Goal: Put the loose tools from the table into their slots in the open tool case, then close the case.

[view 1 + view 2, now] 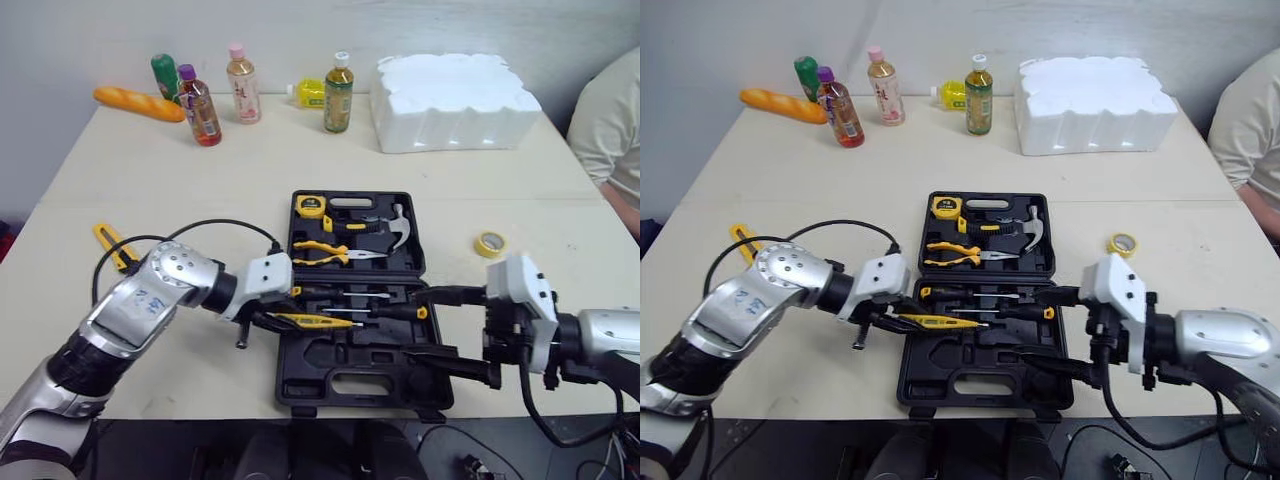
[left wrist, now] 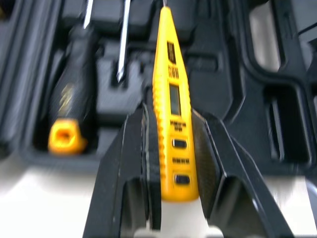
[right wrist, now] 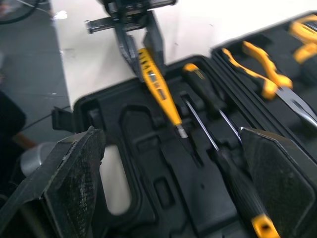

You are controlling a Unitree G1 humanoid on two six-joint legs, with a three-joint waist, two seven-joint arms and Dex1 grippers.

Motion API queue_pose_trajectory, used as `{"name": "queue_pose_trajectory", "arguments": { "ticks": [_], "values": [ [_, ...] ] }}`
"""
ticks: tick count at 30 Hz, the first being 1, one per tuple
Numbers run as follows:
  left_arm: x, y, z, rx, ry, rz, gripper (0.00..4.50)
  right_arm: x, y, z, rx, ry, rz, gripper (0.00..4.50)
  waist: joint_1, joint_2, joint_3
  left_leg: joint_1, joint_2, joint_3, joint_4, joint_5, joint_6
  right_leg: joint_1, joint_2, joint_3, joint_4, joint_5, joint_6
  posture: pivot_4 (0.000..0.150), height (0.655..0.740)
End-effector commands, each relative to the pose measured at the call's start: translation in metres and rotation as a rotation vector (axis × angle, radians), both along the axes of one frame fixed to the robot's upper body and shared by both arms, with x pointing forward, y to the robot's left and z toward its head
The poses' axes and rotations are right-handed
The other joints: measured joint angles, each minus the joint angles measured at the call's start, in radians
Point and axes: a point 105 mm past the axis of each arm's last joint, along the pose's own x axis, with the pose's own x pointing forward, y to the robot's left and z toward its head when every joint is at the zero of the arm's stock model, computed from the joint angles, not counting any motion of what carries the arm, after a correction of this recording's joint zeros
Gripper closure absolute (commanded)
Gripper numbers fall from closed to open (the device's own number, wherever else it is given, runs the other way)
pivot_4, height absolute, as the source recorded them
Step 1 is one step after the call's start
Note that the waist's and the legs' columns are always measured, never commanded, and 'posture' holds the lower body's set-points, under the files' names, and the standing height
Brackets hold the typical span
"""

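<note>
Poster: Question about your left arm, where's it sitting right now?

Reply: Your left arm reaches in from the left with the forearm low over the table. Your left gripper (image 1: 268,318) is clamped on the yellow tester pen (image 1: 312,321). You've got the pen lying roughly level, tip pointing right. It's over the left edge of the tool case (image 1: 355,385), front half, just in front of the screwdrivers (image 1: 390,311) sitting in their slots.

Poster: and the right one?

Reply: Your right arm comes in from the right. Your right gripper (image 1: 412,324) points left over the case's right edge, fingers spread wide, nothing between them. Case lies open flat. You've also got a yellow tool (image 1: 112,243) loose on the table off to the left, and a roll of yellow tape (image 1: 490,243) right of the case.
</note>
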Motion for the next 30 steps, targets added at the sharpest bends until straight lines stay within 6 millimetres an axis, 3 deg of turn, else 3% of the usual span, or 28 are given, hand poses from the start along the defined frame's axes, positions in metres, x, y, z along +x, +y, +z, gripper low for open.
{"name": "queue_pose_trajectory", "arguments": {
  "ticks": [1, 7, 20, 22, 23, 27, 30],
  "values": [
    [0.005, -0.003, 0.002, 0.014, -0.041, -0.004, 3.94, -0.007, -0.011, 0.004, -0.041, -0.029, -0.031, 0.0, 0.0, 0.0, 0.0, 0.0, 0.0, 0.0, 0.0, 0.0, 0.0, 0.0, 0.0, 0.0, 0.0, 0.0, 0.0, 0.15, 0.7383],
    [0.009, -0.012, -0.003, 0.007, -0.05, -0.015, 3.94, -0.011, -0.021, -0.001, -0.043, -0.006, -0.079, 0.0, 0.0, 0.0, 0.0, 0.0, 0.0, -0.001, 0.001, 0.0, 0.0, 0.0, -0.001, 0.0, 0.001, 0.0, 0.0, 0.15, 0.7383],
    [0.013, -0.021, -0.016, 0.017, -0.047, -0.025, 3.94, -0.01, -0.02, -0.004, -0.044, -0.011, -0.092, 0.0, 0.001, 0.0, 0.0, 0.0, 0.0, -0.001, 0.002, 0.0, 0.0, 0.0, 0.0, 0.0, 0.001, 0.0, 0.0, 0.15, 0.7383],
    [0.009, -0.019, -0.014, 0.017, -0.014, -0.044, 2.93, -0.01, -0.02, -0.005, -0.043, -0.01, -0.092, 0.0, 0.001, 0.0, 0.0, 0.0, 0.0, -0.001, 0.002, 0.0, 0.0, 0.0, 0.0, 0.0, 0.001, 0.0, 0.0, 0.15, 0.7383],
    [0.006, -0.017, -0.01, 0.019, -0.008, -0.06, 2.73, -0.01, -0.02, -0.005, -0.043, -0.008, -0.092, 0.0, 0.001, 0.0, 0.0, 0.0, 0.0, -0.001, 0.002, 0.0, 0.0, 0.0, 0.0, 0.0, 0.002, 0.0, 0.001, 0.15, 0.7383],
    [0.0, -0.011, 0.011, -0.017, 0.015, -0.103, 1.0, -0.011, -0.018, -0.007, -0.04, -0.006, -0.088, 0.0, 0.0, 0.0, 0.0, 0.0, 0.0, -0.001, 0.002, 0.0, 0.0, 0.0, 0.001, 0.0, 0.002, 0.0, 0.0, 0.15, 0.7383],
    [-0.006, -0.012, 0.02, -0.087, 0.013, -0.181, 1.0, -0.01, -0.017, -0.008, -0.035, -0.005, -0.088, 0.0, 0.0, 0.0, 0.0, 0.0, 0.0, -0.001, 0.002, 0.0, 0.0, 0.0, 0.0, 0.0, 0.002, 0.0, 0.0, 0.15, 0.7383]
  ]
}}
